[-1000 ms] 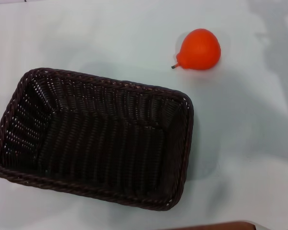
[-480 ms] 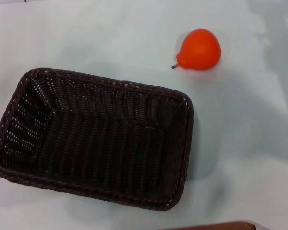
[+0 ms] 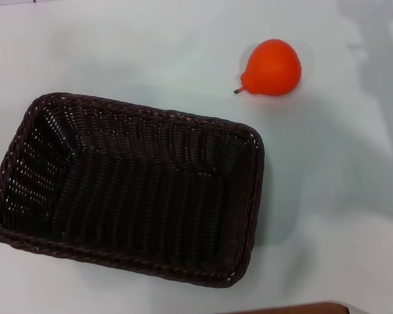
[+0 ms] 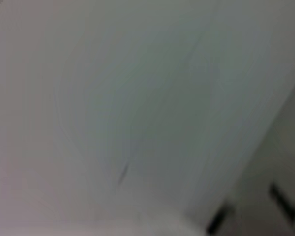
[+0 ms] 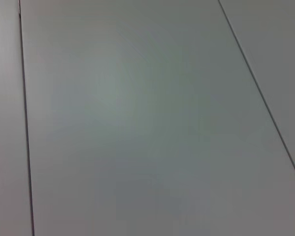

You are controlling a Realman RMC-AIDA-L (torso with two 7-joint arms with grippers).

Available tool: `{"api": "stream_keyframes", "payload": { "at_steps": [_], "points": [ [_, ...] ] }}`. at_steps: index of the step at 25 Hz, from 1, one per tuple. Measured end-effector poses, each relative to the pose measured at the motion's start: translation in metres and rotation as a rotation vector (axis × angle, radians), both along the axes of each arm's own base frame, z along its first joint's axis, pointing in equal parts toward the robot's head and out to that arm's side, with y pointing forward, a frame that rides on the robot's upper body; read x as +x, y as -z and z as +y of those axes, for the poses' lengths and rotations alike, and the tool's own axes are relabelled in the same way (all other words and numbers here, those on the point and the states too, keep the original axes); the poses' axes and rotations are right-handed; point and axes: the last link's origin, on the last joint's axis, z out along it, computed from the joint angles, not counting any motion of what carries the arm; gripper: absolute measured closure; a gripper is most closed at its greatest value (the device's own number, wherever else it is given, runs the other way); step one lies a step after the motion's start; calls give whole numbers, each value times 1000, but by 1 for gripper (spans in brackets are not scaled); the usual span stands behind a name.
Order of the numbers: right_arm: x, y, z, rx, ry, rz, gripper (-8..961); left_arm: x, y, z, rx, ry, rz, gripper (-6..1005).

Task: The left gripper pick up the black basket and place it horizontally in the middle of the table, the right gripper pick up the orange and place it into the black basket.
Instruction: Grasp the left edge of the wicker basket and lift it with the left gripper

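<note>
The black basket (image 3: 128, 186) lies on the table (image 3: 137, 46) at the left and middle of the head view, its long side running left to right, slightly skewed, and it holds nothing. The orange (image 3: 272, 67) pear rests on the table beyond the basket's far right corner, apart from it, its small dark stem pointing left. Neither gripper shows in the head view. The left and right wrist views show pale flat surfaces with thin seams, and the left one also two dark blurred shapes at its lower right.
A brown edge (image 3: 295, 309) shows at the bottom of the head view, in front of the basket. A faint grey shadow (image 3: 380, 72) falls on the table at the far right.
</note>
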Motion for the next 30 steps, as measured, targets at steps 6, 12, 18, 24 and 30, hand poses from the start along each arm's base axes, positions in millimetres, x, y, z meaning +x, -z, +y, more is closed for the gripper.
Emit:
{"api": "stream_keyframes", "payload": {
  "at_steps": [6, 12, 18, 24, 30],
  "points": [
    [-2, 0, 5, -1, 4, 6, 196, 21, -9, 4, -163, -129, 270, 214],
    [-4, 1, 9, -10, 6, 10, 196, 43, -10, 5, -234, -201, 451, 215],
    [-2, 1, 9, -8, 9, 30, 196, 50, 1, 14, -326, -313, 543, 215],
    [2, 1, 6, -4, 23, 45, 196, 52, 14, 21, -360, -400, 581, 216],
    [2, -1, 6, 1, 26, 48, 196, 52, 29, 24, -412, -447, 649, 220]
  ]
}}
